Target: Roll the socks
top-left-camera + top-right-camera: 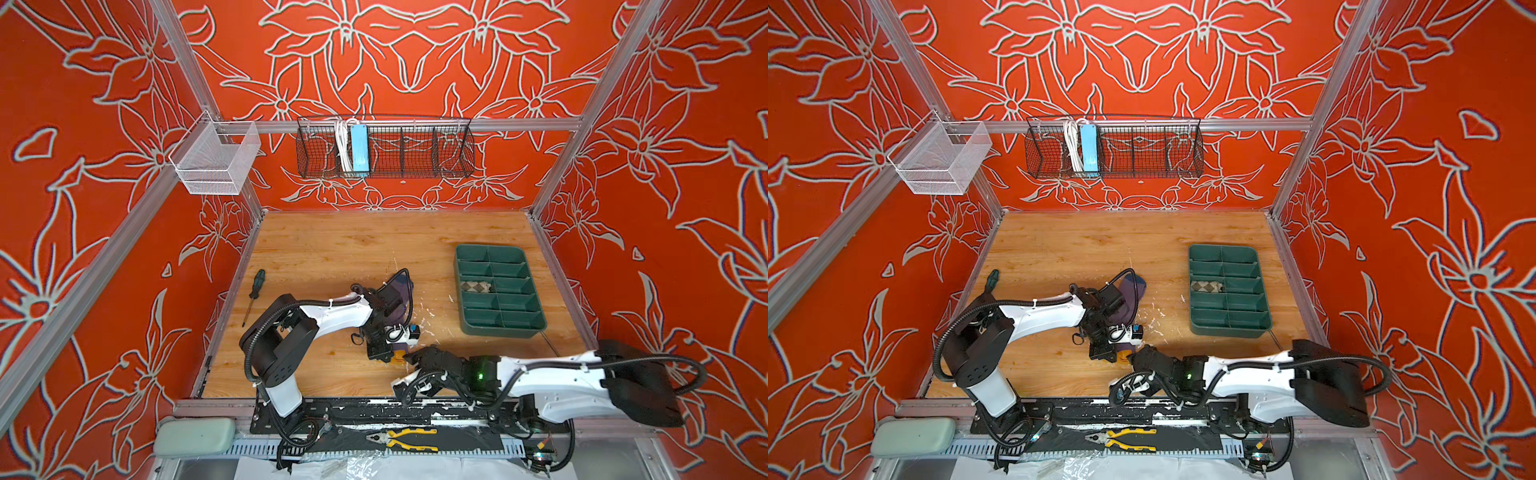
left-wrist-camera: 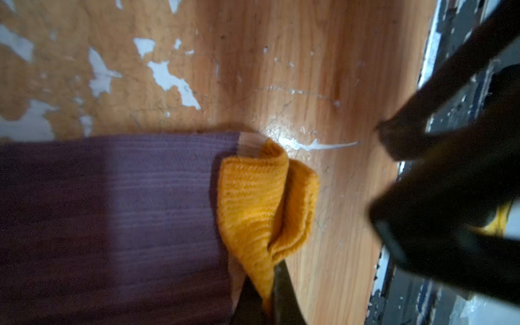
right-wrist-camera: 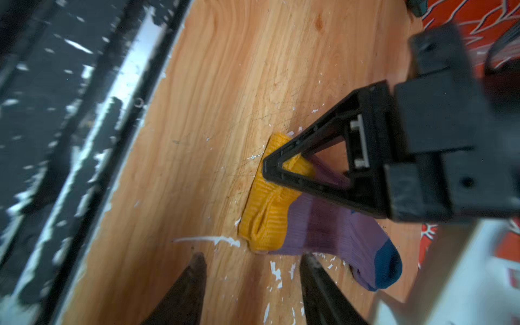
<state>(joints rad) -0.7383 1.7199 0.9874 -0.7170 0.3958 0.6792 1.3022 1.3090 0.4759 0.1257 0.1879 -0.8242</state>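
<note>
The purple sock [image 3: 332, 228] lies on the wooden table with its teal heel [image 3: 387, 264] away from the front edge; in both top views it is partly under the left arm [image 1: 405, 286] [image 1: 1133, 291]. My left gripper [image 2: 271, 270] [image 1: 390, 353] is shut on its mustard-yellow cuff [image 2: 253, 197] [image 3: 267, 213], which is bunched and folded. My right gripper [image 3: 253, 256] [image 1: 410, 358] is open just beside the cuff, with nothing between its fingers. The beige argyle sock [image 1: 476, 286] [image 1: 1206, 286] sits rolled in a compartment of the green tray [image 1: 503, 332] [image 1: 1227, 332].
A screwdriver [image 1: 254, 293] lies at the table's left edge. Pliers [image 1: 411, 439] rest on the black rail in front. A black wire basket [image 1: 384, 149] and a white mesh basket [image 1: 216, 160] hang on the frame behind. The table surface is chipped with white flakes.
</note>
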